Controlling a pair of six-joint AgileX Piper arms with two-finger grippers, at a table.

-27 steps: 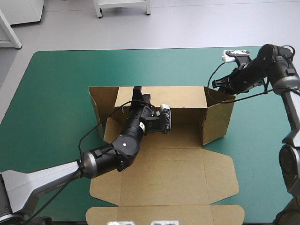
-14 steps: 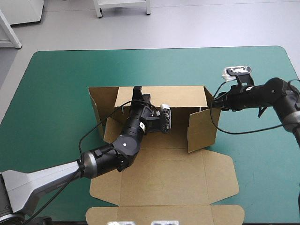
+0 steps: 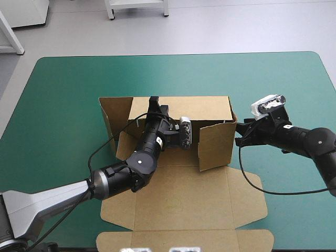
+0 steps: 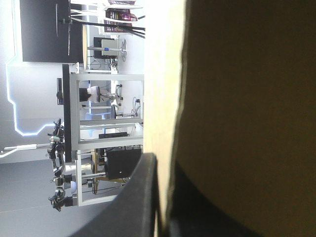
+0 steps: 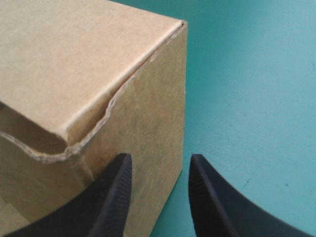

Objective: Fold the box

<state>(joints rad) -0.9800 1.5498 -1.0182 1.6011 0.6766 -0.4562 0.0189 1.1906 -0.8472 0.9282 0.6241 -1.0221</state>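
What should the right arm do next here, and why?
Likely press the right gripper inward: its open fingers sit at the right corner of the box, the side flap leans only partly in, and the left gripper pins the back wall.

The brown box (image 3: 184, 199) stands part-raised on the teal-green cover (image 3: 68, 94), left gripper (image 3: 154, 101) at its far wall's top edge, right gripper (image 3: 237, 135) just beside its right flap.

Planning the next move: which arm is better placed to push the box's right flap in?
Right, probably: the right claw is open just outside that flap; the left claw is shut on the back wall.
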